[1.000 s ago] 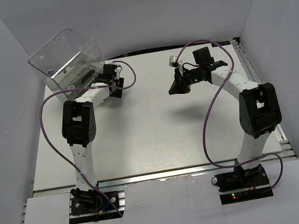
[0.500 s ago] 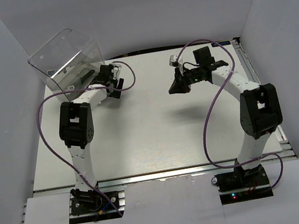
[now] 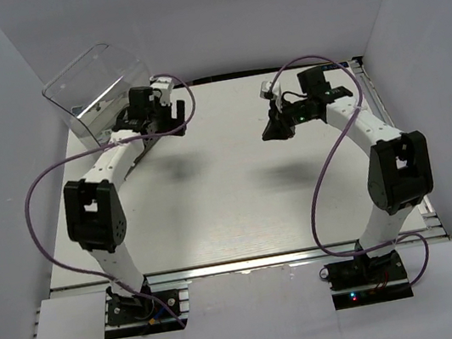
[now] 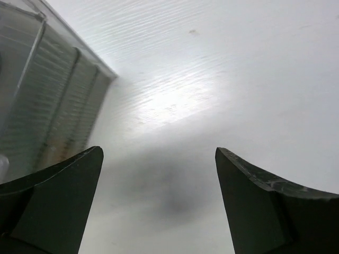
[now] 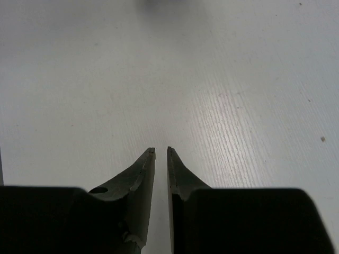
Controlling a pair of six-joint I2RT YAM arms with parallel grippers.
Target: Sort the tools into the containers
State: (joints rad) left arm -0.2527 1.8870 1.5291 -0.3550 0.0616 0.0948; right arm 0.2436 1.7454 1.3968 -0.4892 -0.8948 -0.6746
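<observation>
Since the earlier frame, the left arm (image 3: 112, 157) is seen swung outward, its elbow carried toward the left wall and its wrist brought up against the front of the clear cabinet (image 3: 92, 83) at the far left corner of the table (image 3: 231, 203). The right arm is shifted only slightly by comparison. The change is judged as a last visit to the containers, either to close a drawer or to draw away from one, though which cannot be told.

From the left wrist view, the left gripper (image 4: 159, 152) is shown spread wide, with nothing held between its fingers and nothing touched. Bare table is seen through the gap. The grey-tinted drawers (image 4: 47, 100) are seen just beside the left finger, apart from it. Their contents cannot be made out through the ribbed plastic.

Across the middle of the table no tools are seen lying loose in any view. It is therefore judged that the tools are already stowed in the cabinet and that the sorting is close to finished, although the tools themselves are not visible from here.

Further right, the right gripper (image 5: 161, 150) is held above open table, well apart from the cabinet. Its fingers are drawn almost together, so that only a thin slit is left between the tips. Nothing is gripped in that slit, and the surface below is not touched.
</observation>
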